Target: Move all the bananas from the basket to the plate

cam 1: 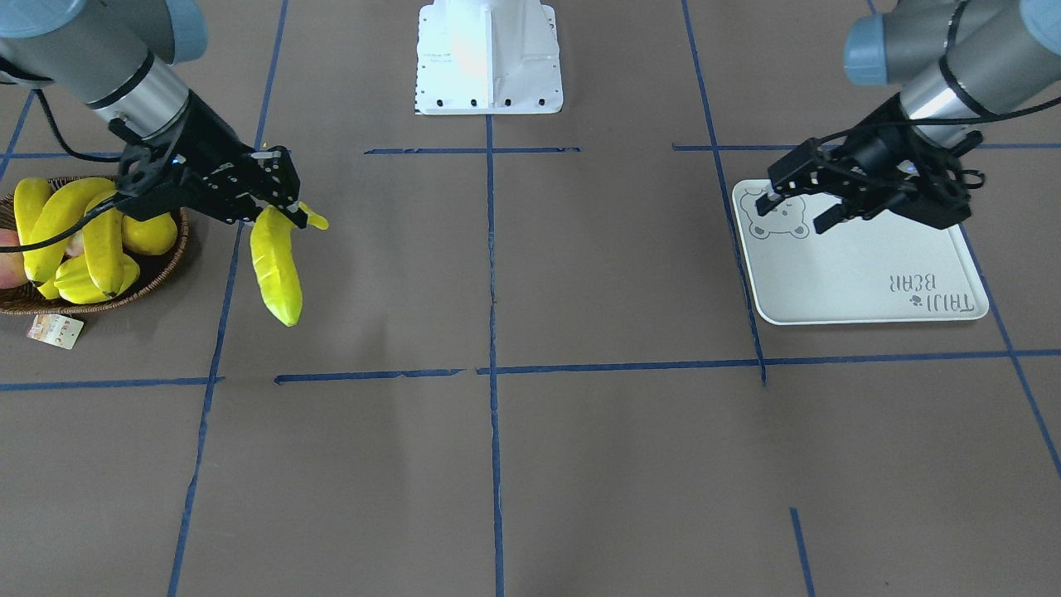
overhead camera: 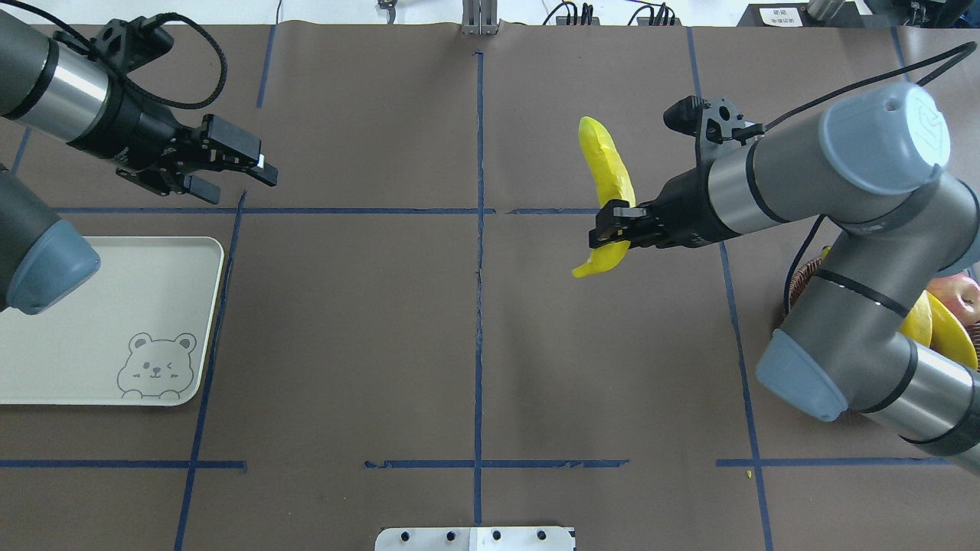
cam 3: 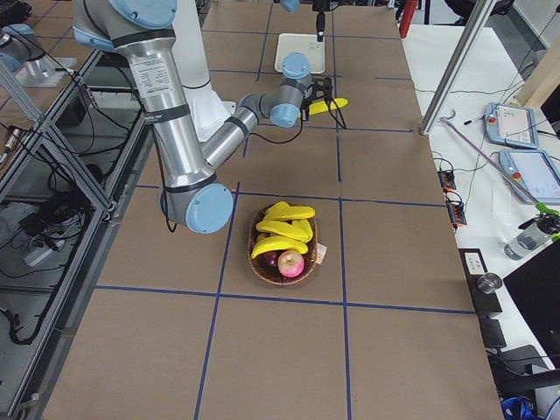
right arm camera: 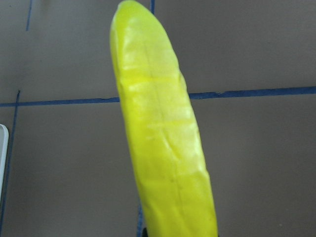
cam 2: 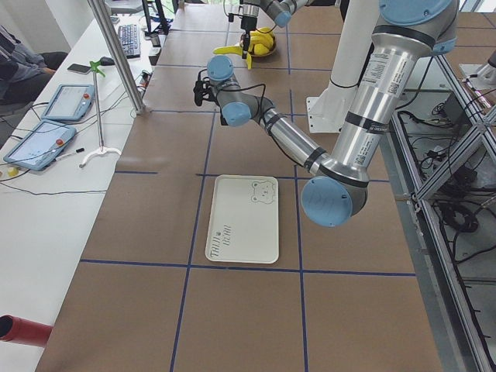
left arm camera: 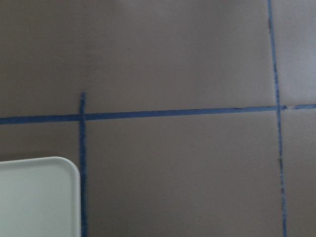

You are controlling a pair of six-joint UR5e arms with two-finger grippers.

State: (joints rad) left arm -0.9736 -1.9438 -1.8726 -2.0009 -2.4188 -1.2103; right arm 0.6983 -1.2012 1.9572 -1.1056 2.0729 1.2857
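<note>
Seen from overhead, the right two-finger black gripper [overhead camera: 612,229] was clenched on the stem end of a long, curved, smooth yellow banana [overhead camera: 607,170], and the fruit's body ran away from the fingers toward 12 o'clock. This banana hung in the air above the brown table covering, just right of the table's centre line, clear of the basket and well apart from the plate. The shallow oval dark-brown wicker basket [cam 1: 170,264] sat at the table's 3 o'clock end, with a small paper tag [cam 1: 55,330] lying beside its rim. The other yellow bananas [cam 1: 65,222] lay heaped inside it next to a red apple [cam 3: 290,262]. The flat white rectangular plate with rounded corners and a grey bear print [overhead camera: 92,321] lay at the 9 o'clock end. The left black gripper [overhead camera: 237,184] was raised at about 1 o'clock from the plate, with its fingers spread and nothing between them. Blue tape lines [left arm camera: 148,114] crossed the table covering beneath it.
</note>
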